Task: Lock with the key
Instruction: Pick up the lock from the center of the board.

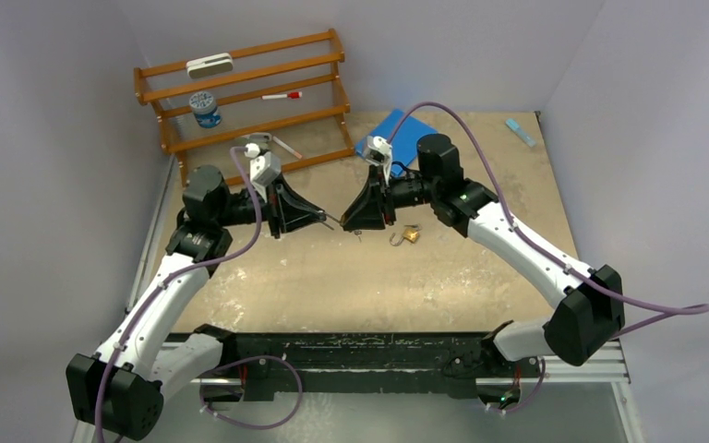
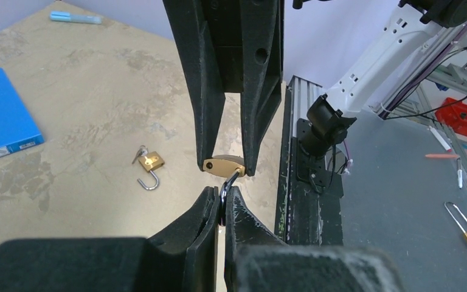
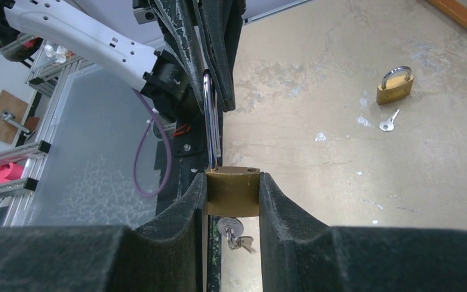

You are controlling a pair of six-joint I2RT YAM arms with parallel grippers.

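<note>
Padlock [image 3: 233, 194] body in right tool [image 3: 232, 182] — shackle [image 3: 210, 121] in left tool [image 2: 222, 194].

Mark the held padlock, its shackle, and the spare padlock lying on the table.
held padlock [image 3: 232, 191]: right wrist view, centre of its brass body.
shackle [image 3: 210, 121]: right wrist view, mid-length of the steel leg above the body.
spare padlock [image 3: 395, 91]: right wrist view, its brass body.

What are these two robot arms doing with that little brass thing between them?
They are holding one brass padlock between them above the table. The right gripper clamps the lock's body, and the left gripper pinches its long shackle. The shackle looks open, with one leg out of the body, and a key hangs from the underside. A second padlock lies open on the table.
</note>
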